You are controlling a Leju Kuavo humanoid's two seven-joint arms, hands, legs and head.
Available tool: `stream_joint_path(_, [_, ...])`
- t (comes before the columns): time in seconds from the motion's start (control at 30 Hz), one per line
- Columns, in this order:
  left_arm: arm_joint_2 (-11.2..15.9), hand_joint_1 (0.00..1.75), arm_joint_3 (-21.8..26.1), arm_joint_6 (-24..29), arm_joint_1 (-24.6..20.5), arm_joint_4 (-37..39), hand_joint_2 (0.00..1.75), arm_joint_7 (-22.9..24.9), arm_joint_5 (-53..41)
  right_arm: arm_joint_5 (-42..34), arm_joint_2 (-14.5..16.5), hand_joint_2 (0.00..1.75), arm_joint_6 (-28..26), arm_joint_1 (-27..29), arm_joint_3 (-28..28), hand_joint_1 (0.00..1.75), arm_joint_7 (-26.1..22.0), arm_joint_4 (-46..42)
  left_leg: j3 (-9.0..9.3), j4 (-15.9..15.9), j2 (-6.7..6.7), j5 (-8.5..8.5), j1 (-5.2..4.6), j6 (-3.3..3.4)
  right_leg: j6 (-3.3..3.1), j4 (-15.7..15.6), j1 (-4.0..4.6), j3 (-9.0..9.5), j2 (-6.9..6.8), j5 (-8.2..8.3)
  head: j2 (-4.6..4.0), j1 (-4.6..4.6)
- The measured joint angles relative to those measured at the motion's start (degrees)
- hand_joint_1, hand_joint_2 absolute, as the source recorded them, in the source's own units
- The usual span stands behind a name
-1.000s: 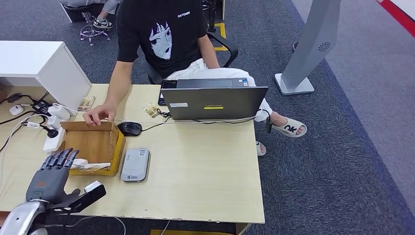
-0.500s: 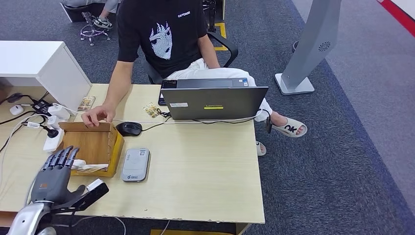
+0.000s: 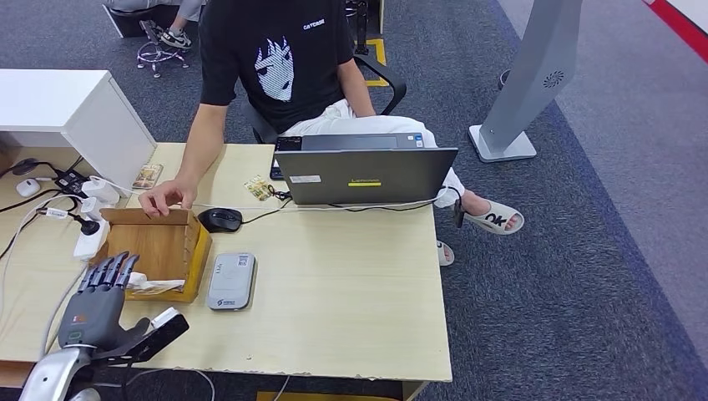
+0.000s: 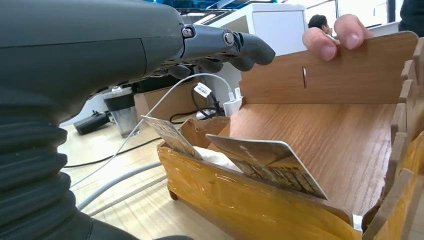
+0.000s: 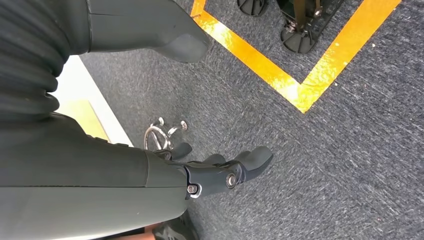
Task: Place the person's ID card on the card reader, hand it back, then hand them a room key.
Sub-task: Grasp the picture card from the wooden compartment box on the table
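Cards (image 4: 265, 165) stand on edge in the near end of the wooden box (image 3: 159, 246) at the desk's left edge — just ahead of the left hand (image 3: 96, 305), released with fingers spread and holding nothing. Right hand (image 5: 220, 175) hangs empty over the floor — far off.

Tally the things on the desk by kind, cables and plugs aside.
Laptop: 1
Mouse: 1
Card reader: 1
Wooden box: 1
Cards in the box: 2
Cards outside the box: 2
Total: 8
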Motion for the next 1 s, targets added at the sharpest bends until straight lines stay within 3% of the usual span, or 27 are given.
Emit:
stream_joint_path(0.07, [-0.1,1.39,0.1,0.14,0.0,0.17,1.75,-0.26,0.0,0.08,-0.01,1.75,0.02,0.0,0.03,0.0,0.0,0.0,0.0,0.0,0.0,0.0,0.0,0.0,0.0,0.0,0.0,0.0,0.0,0.0,0.0,0.0])
stream_joint_path(0.1, [-0.18,1.53,0.15,0.2,0.0,0.24,1.75,-0.28,-0.01,0.12,-0.01,1.75,0.03,0.0,0.04,0.0,0.0,0.0,0.0,0.0,0.0,0.0,0.0,0.0,0.0,0.0,0.0,0.0,0.0,0.0,0.0,0.0])
stream_joint_path(0.2, [-0.45,1.7,0.38,0.35,0.0,0.44,1.75,-0.31,-0.02,0.18,-0.02,1.75,0.03,0.0,0.08,0.0,0.0,0.0,0.0,0.0,0.0,0.0,0.0,0.0,0.0,0.0,0.0,0.0,0.0,0.0,0.0,0.0])
stream_joint_path(1.0, [-1.87,1.75,1.15,2.11,-0.13,0.56,1.75,-1.44,0.81,1.03,-0.09,1.75,-0.04,0.01,0.18,0.0,0.0,0.0,0.01,0.0,0.01,0.0,0.0,0.0,0.0,0.0,0.0,0.01,0.0,0.0,0.0,-0.01])
